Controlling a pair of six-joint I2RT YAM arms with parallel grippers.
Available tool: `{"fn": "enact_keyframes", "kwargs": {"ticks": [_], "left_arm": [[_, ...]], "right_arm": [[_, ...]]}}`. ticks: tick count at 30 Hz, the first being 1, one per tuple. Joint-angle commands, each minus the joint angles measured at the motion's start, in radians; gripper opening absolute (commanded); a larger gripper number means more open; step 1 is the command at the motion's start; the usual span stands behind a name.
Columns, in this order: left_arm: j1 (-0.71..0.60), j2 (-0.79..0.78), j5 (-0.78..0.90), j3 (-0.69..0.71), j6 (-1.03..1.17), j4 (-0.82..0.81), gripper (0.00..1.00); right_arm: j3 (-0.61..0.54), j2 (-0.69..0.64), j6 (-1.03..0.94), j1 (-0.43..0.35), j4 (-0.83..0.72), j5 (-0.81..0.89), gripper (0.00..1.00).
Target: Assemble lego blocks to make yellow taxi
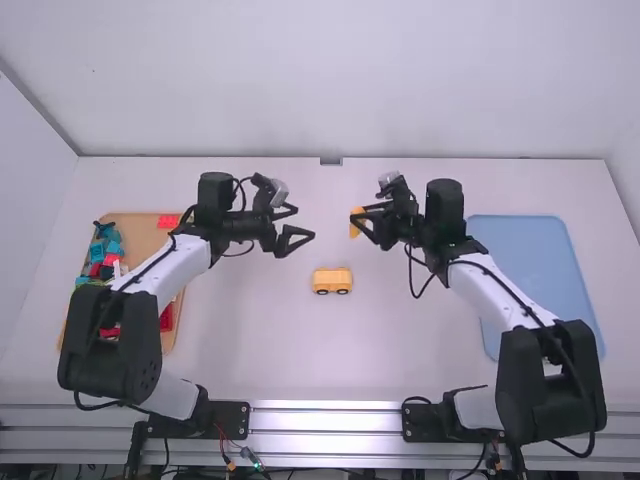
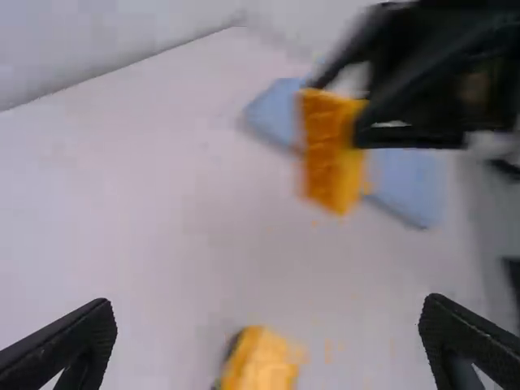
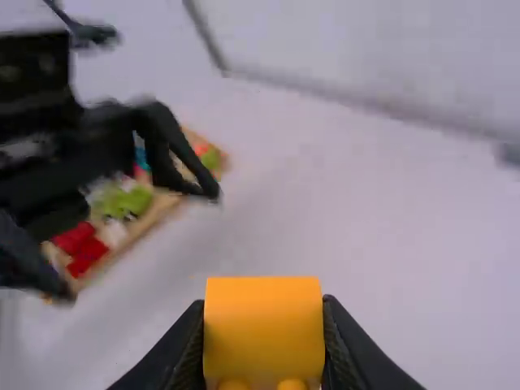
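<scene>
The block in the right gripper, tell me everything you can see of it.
The orange-yellow, smooth, plastic-looking block is held above the white table between the two black fingers of the right gripper, one against each side. The right wrist view shows a flat, squarish face with two rounded bumps along one edge. It is apart from the yellow block vehicle with dark wheels.

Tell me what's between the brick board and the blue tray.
In the high view, the yellow toy vehicle, the left end effector, and the right end effector holding a yellow piece.
</scene>
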Motion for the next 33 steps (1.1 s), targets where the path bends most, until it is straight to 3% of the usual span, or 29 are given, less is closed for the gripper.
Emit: {"fn": "enact_keyframes", "kwargs": {"ticks": [1,4,12,23,29,33], "left_arm": [[-0.006,-0.002,-0.432,-0.005,0.019,-0.012,0.99],[-0.003,-0.043,-0.573,-0.005,-0.061,-0.016,0.99],[0.096,-0.266,-0.599,-0.040,-0.086,-0.089,0.99],[0.319,-0.732,-0.641,-0.455,-0.209,0.223,0.99],[0.366,-0.918,-0.643,-0.555,-0.226,0.227,0.99],[0.362,-0.977,-0.646,-0.573,-0.224,0.205,0.99]], "right_arm": [[0.083,-0.022,-0.112,0.043,-0.095,0.229,0.11],[0.138,-0.011,-0.157,0.096,-0.215,0.322,0.11],[0.357,0.186,-0.347,0.229,-0.468,0.315,0.09],[0.740,0.549,-0.595,0.454,-0.756,0.364,0.07],[0.970,0.732,-0.673,0.562,-0.962,0.519,0.05],[1.065,0.827,-0.669,0.613,-1.030,0.608,0.05]]}}
